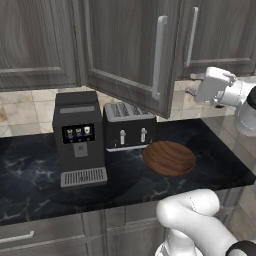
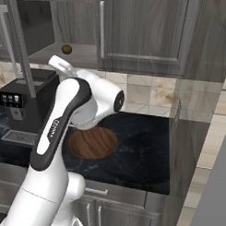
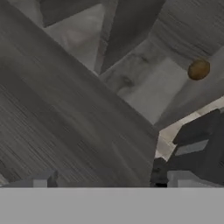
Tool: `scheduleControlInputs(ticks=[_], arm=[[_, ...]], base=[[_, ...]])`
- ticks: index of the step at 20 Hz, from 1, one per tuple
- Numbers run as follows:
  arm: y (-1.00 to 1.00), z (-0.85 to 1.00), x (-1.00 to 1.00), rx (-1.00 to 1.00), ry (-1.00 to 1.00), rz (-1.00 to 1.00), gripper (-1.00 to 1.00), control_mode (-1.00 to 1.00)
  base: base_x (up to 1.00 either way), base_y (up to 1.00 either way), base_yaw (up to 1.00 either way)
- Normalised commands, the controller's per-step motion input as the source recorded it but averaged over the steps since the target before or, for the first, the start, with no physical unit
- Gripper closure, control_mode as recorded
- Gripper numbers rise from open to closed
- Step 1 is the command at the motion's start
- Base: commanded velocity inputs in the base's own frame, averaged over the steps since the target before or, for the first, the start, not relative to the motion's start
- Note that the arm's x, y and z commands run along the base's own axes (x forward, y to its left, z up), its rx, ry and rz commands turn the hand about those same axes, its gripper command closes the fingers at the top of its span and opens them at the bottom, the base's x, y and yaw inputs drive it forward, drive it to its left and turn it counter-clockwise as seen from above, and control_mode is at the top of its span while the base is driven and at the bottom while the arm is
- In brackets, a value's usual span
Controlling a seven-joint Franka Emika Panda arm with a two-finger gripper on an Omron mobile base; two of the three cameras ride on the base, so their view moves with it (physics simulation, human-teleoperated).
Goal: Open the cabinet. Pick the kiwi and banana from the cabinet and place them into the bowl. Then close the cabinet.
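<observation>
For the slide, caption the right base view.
Left cabinet door swung open, kiwi on the shelf, arm raised above the empty wooden bowl.

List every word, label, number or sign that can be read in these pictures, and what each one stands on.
Nothing can be read with confidence.
Vertical grey lettering runs down the dark band of the robot arm in the right base view: too small and blurred to read.
The coffee machine has a small lit screen with three little cup icons: no legible words.
The toaster, bowl and cabinet: no text.

Dark grey wood-grain cabinet [image 1: 125,45], brown kiwi [image 2: 66,49], reddish-brown bowl [image 1: 169,158] (black marbled counter [image 1: 30,175]).
</observation>
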Motion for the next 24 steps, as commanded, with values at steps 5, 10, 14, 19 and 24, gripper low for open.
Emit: scheduleControlInputs(ticks=[5,10,14,19,24], arm=[[0.68,0.00,0.00,0.00,0.15,0.35,-1.00,-1.00],[0.64,0.00,-0.14,-0.01,0.16,0.45,-1.00,-1.00],[0.79,0.00,-0.07,-0.04,0.10,0.41,-1.00,-1.00],[0.97,0.04,-0.29,-0.07,0.04,0.34,-1.00,-1.00],[1.00,0.01,-0.34,-0.15,-0.01,0.21,-1.00,-1.00]], base=[[0.00,0.00,0.00],[0.00,0.00,0.00],[0.00,0.00,0.00],[0.00,0.00,0.00],[0.00,0.00,0.00]])
